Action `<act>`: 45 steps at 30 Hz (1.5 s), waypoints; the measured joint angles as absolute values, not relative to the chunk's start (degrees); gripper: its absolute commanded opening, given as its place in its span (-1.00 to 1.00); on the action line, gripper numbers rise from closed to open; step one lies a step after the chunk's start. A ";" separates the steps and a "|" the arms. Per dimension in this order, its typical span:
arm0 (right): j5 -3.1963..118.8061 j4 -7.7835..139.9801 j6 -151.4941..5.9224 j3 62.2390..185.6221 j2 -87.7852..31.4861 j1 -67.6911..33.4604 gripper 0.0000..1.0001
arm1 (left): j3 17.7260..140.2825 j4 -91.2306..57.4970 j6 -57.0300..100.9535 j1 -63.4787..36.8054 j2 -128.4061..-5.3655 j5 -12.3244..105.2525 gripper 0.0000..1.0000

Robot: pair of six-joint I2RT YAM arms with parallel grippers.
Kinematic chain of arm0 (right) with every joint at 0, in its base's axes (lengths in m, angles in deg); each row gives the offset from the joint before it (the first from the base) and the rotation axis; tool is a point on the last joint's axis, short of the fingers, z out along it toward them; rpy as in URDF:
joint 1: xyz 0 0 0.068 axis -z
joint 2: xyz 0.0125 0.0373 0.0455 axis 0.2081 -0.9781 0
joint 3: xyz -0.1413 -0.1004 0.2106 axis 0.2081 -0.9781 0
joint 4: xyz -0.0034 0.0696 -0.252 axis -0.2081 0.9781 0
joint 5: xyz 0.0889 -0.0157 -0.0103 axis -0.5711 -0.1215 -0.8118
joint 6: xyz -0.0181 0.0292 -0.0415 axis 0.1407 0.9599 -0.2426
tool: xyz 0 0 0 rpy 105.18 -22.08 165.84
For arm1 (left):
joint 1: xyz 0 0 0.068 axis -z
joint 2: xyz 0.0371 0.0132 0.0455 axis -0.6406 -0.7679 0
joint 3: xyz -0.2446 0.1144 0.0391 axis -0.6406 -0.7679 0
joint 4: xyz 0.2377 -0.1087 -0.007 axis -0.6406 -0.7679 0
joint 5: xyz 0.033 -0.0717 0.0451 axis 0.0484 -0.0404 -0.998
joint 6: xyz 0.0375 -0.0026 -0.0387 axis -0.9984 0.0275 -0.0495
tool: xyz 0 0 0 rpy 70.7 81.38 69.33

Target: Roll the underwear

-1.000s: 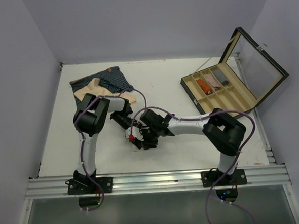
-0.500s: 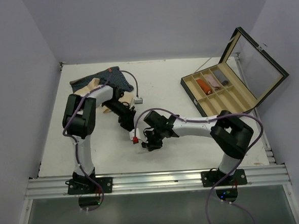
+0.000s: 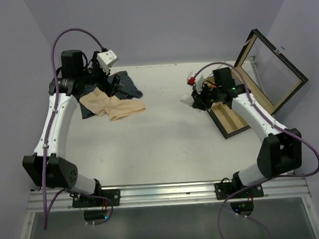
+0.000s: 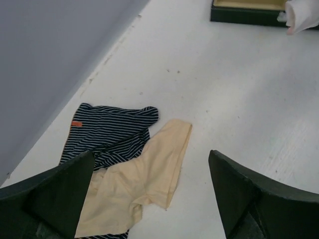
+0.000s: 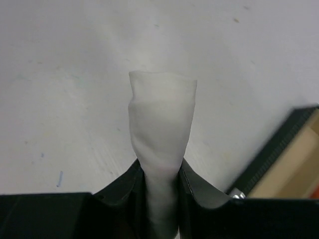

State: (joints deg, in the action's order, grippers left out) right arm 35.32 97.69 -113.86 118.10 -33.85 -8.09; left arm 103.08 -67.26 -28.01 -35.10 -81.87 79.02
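Observation:
A small underwear piece, rolled into a whitish tube (image 5: 162, 124), sticks out of my right gripper (image 5: 160, 172), which is shut on it. That gripper (image 3: 195, 100) hangs just left of the wooden box (image 3: 231, 125), the roll (image 3: 187, 100) pointing left. At the back left, beige underwear (image 3: 112, 104) lies flat, partly over navy striped underwear (image 3: 127, 85). My left gripper (image 3: 106, 81) hovers above them, open and holding nothing. In the left wrist view the beige piece (image 4: 142, 184) and the navy piece (image 4: 107, 132) lie below the open left gripper (image 4: 152, 157).
The box has its glass lid (image 3: 276, 72) propped open at the far right, and my right arm covers most of its compartments. Its dark edge (image 5: 279, 154) lies close to the roll's right. Walls close the table at the back and on both sides.
My left gripper swung up from the table's middle to the back left and opened wide. My right gripper carried the rolled piece from the middle over to the box.

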 measured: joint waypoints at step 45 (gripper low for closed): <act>50.92 95.48 -120.96 122.69 -50.29 35.54 -1.00 | 83.37 -40.51 0.25 -34.89 -76.58 73.99 1.00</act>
State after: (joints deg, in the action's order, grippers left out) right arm 50.92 95.48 -120.96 122.69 -50.29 35.54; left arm 83.37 -40.51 0.25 -34.89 -76.58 73.99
